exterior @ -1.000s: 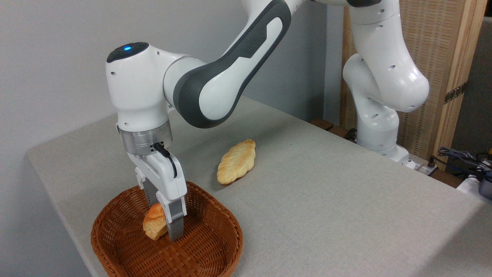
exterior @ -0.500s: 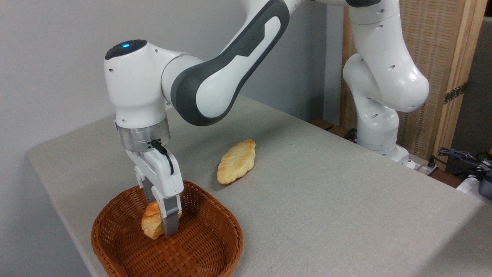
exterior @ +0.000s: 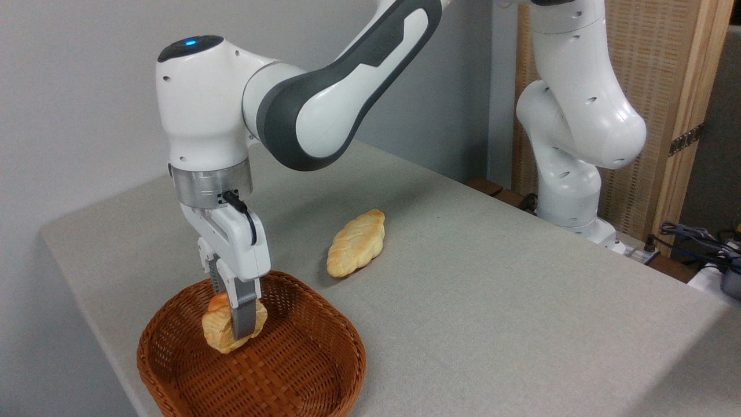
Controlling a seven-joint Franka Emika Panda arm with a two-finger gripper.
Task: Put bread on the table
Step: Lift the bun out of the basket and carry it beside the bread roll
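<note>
Grey wall behind, wooden slatted panel off to the far right, and we've got the table [exterior: 492,301] in its grey-beige fabric filling most of the shot. Our gripper [exterior: 236,324] hangs straight down from the white arm [exterior: 324,98] over the wicker basket [exterior: 324,370], which sits at the table's near left corner.

So the gripper is clamped onto the bread [exterior: 219,330], the little orange-golden bun. We can see the front finger [exterior: 244,315] lying across the bun's face; the other finger is tucked behind it, so we can't see that side properly. The bun sticks out to the left of and below the finger. It looks lifted clear of the basket floor, though from this angle we honestly can't be sure whether the bottom edge is touching the weave or just hovering over it. Either way it's inside the basket's outline, not on the table.

Up and to the right of the gripper, well apart from it and from the basket, the pale braided loaf [exterior: 356,243] lies flat on the table, long axis running diagonally away from us. Further right past that is the arm's base [exterior: 570,214] at the table's far edge, and way off at the right edge a tangle of cables [exterior: 703,240].
</note>
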